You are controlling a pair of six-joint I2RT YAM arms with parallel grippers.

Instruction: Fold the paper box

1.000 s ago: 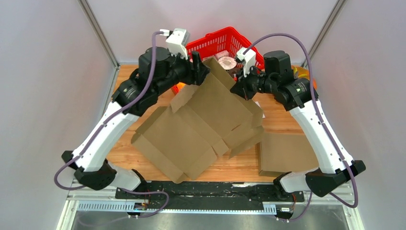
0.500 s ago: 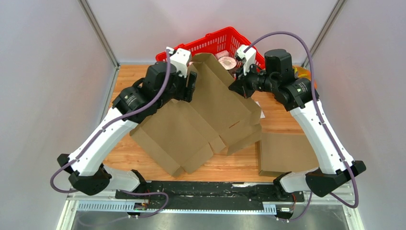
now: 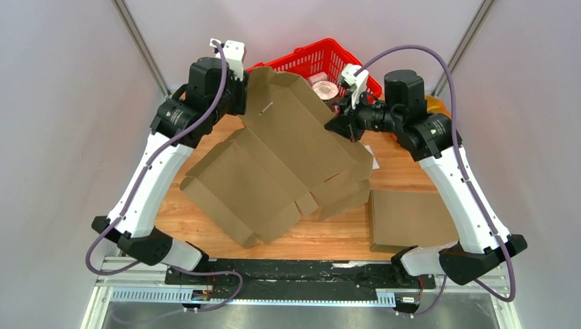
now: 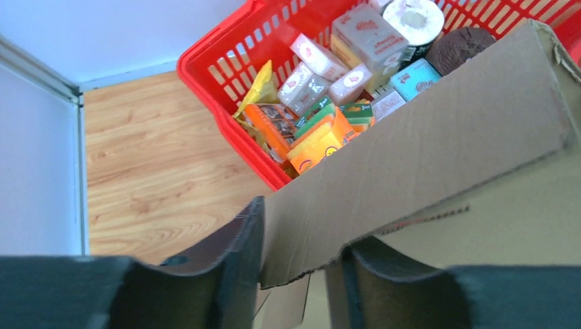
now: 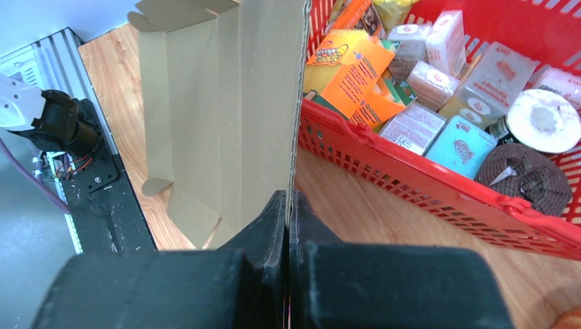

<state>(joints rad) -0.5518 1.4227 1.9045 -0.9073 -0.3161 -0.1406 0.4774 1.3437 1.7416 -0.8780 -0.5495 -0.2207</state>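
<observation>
Brown corrugated card, one item: paper box (image 3: pixel 288 154), an unfolded blank with creased panels, side flaps and a small slot cut near its far end. Plain surface without print, with edges torn slightly at the flap corners.

Position: the blank lies between the two grippers. Its far end is lifted off the bench (image 3: pixel 329 240), and its near end rests on the wood below and nearward of the left gripper (image 3: pixel 241 96).

Long axis: it runs diagonally, from the near-left of the bench up toward the far side. The raised end points at the basket (image 3: pixel 312 51).

Left gripper (image 4: pixel 298 271): the fingers stand apart on either side of a far flap. Whether they bear on the flap cannot be told.

Right gripper (image 5: pixel 288 205): the fingers are pressed together, pinching the blank's right edge, which shows edge-on in the right wrist view.

Count:
- Open blank: one.
- Second box (image 3: pixel 408 218): one, of the same brown card, folded flat on the bench nearward of the right gripper and just beside the blank's right corner.
- Basket: one, in red plastic, beyond both grippers. It holds many small packets, a white roll and a brown disc.
</observation>
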